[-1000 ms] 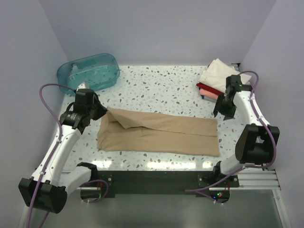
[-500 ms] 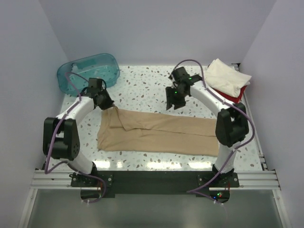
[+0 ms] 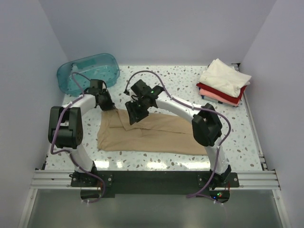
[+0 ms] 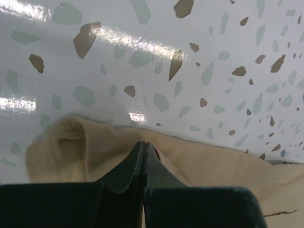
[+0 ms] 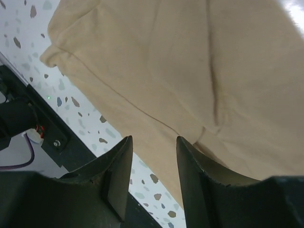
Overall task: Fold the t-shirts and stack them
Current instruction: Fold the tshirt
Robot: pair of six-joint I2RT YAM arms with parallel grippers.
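Tan t-shirt [image 3: 152, 135] spread across the table [image 3: 161, 80] centre, long side running 9 to 3.
Left gripper [image 3: 108, 105] clamped tight on its 10 o'clock corner. Right gripper [image 3: 133, 116] hangs over the cloth just beside it, jaws apart, nothing between them. Folded stack [image 3: 222, 84] at 2 o'clock, teal tub [image 3: 88, 71] at 10.

Plain tan t-shirt [image 3: 156, 135], glossy white desk [image 3: 166, 80] speckled with grey, brown and pale teal chips, translucent teal tub [image 3: 114, 71], cream t-shirt [image 3: 223, 76], red t-shirt [image 3: 204, 88], pink t-shirt [image 3: 221, 97], purple cables [image 3: 156, 85], white arms [image 3: 80, 102] with black joints.
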